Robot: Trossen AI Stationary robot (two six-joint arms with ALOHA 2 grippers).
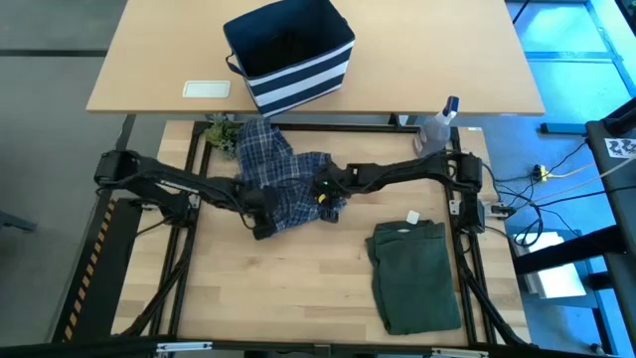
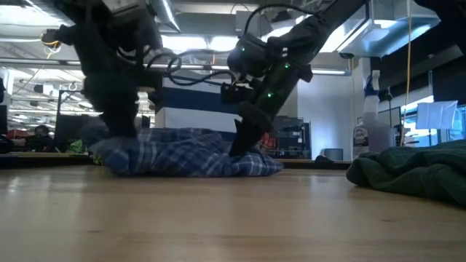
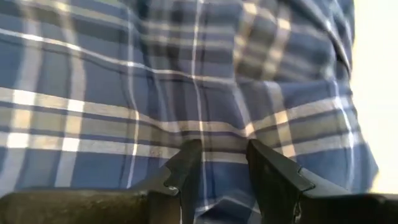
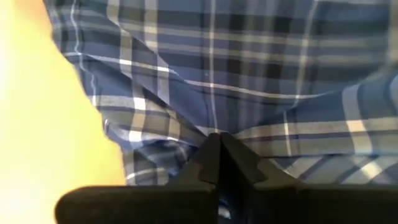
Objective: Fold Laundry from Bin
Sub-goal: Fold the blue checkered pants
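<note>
Two garments lie on the wooden desk (image 1: pixel 298 288): one blue-and-white plaid shirt (image 1: pixel 283 174) crumpled near the middle, and one dark olive-green garment (image 1: pixel 415 276) folded flat toward the right side. One navy bin (image 1: pixel 290 52) with white stripes stands on the lighter desk behind, and beside it lies one white flat object (image 1: pixel 207 89); one clear spray bottle (image 1: pixel 438 124) stands at the wooden desk's back right corner. Two arms reach in, both meeting at the plaid shirt.

The high view shows the bin and the layout of both garments; the inside of the bin looks dark and its contents cannot be made out. The low view shows the shirt as a low heap with both arms coming down onto it, and the olive-green garment as a mound at the right edge. The wrist views show the fingers closest.

The left gripper (image 3: pixel 225 167) sits at the shirt's left part, its fingers apart with plaid cloth showing in the gap and touching them. The right gripper (image 4: pixel 219 152) is at the shirt's right edge, its fingers pressed together on a fold of the plaid cloth.
</note>
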